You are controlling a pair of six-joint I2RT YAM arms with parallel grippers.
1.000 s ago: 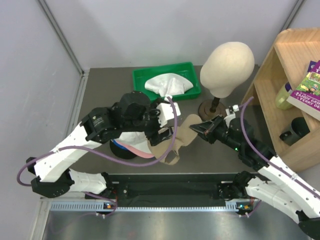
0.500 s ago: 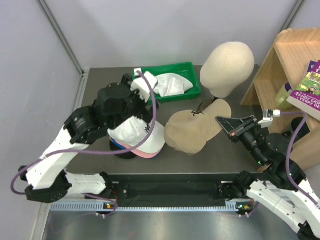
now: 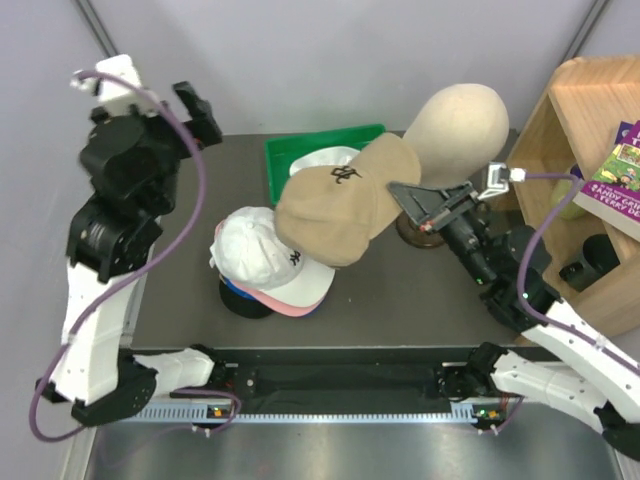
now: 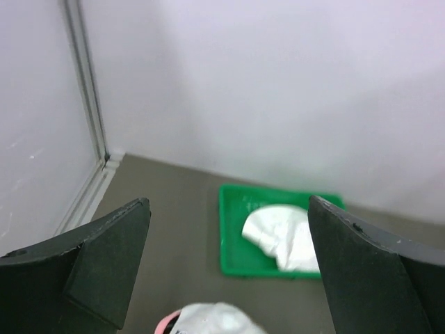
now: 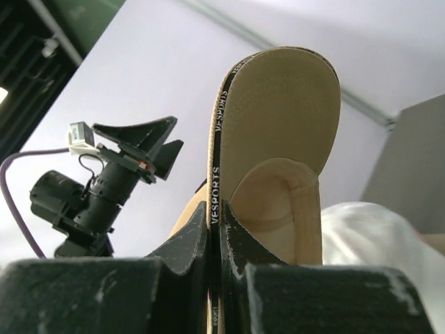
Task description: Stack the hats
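While right pincer [image 5: 214,233] grips tan cap [image 3: 335,215] | left pincer [image 4: 228,205] wide | dark tabletop [image 3: 400,300] (pale walls [image 3: 300,60])

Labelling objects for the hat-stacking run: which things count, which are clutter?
Job: tan cap, pinched in the right gripper; white cap, topmost; pink cap beneath it.
Clutter: green tray; white cloth in it; mannequin head; wooden shelf; book.
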